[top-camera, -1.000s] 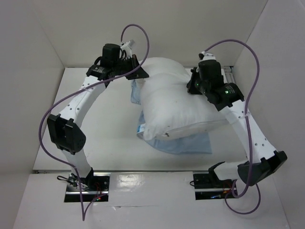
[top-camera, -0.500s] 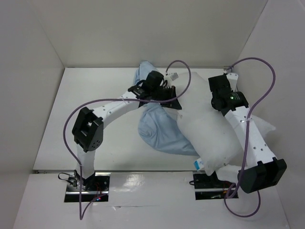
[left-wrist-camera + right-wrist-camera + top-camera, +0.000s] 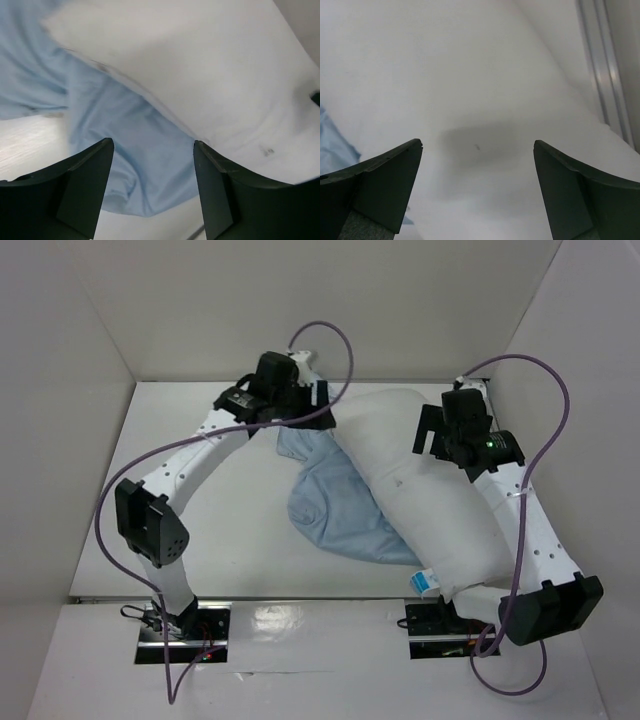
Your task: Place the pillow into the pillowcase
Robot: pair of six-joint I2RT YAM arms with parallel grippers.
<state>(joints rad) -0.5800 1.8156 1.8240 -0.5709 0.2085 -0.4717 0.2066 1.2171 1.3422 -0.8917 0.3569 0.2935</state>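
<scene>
Pillow (image 3: pixel 430 490) lies diagonally, outside and overlapping pillowcase (image 3: pixel 335 505); left gripper (image 3: pixel 150 182) and right gripper (image 3: pixel 477 187) gape, holding nothing; advice: pinch one layer at the case's mouth first.

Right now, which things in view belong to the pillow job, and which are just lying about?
Part of the job:
- pillow, white, partly overlapping the pillowcase
- pillowcase, light blue, crumpled
- left gripper, open above both
- right gripper, open above the pillow

Just there:
- metal rail beside the pillow
- table
</scene>
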